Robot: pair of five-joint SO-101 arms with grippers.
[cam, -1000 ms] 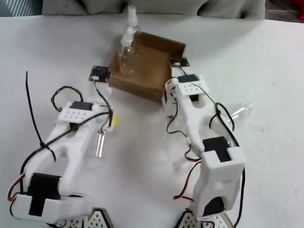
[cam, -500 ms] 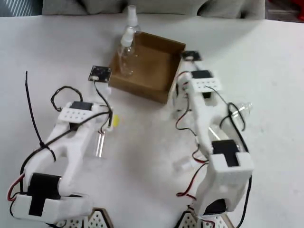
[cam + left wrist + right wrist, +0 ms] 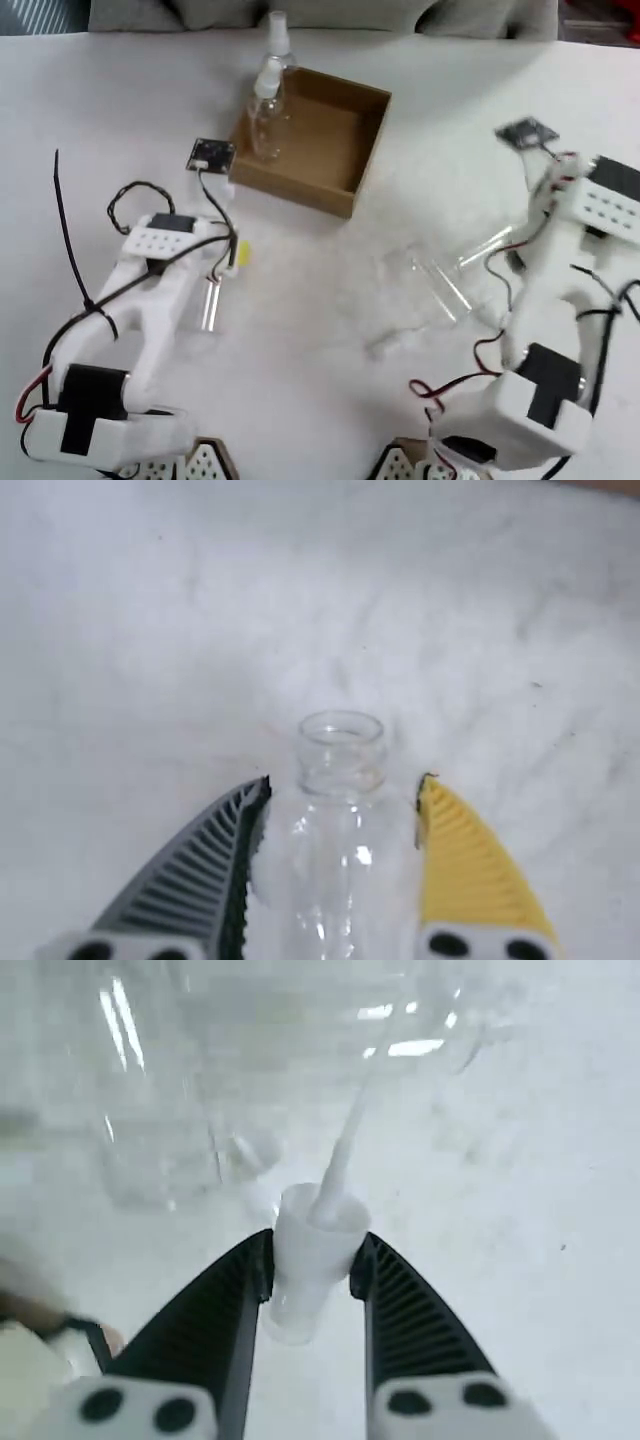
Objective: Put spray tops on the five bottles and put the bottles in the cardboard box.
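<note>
Holding, item 1: left gripper [image 3: 342,780], fingers closed snugly on the shoulders of an uncapped bottle [image 3: 341,742], with the open neck pointing away from the wrist. Located at 8 o'clock on the table [image 3: 120,90].

Item 2: right gripper [image 3: 313,1243], fingers pinched on a spray top [image 3: 303,1270] (thin dip tube [image 3: 340,1160] sticking out ahead). Located at 3 o'clock, near loose bottles [image 3: 432,280] lying on their sides.

Item 3: cardboard box [image 3: 300,188], open, at 12 o'clock. Capped bottles [image 3: 266,115] stand at its far-left corner (count uncertain, likely two).

Risks:
- The tube may miss the narrow neck and bend if the arms meet off-axis.
- The smooth bottle may twist in its grip during screwing.
- A careless swing of the right arm may send the loose bottles rolling.
</note>
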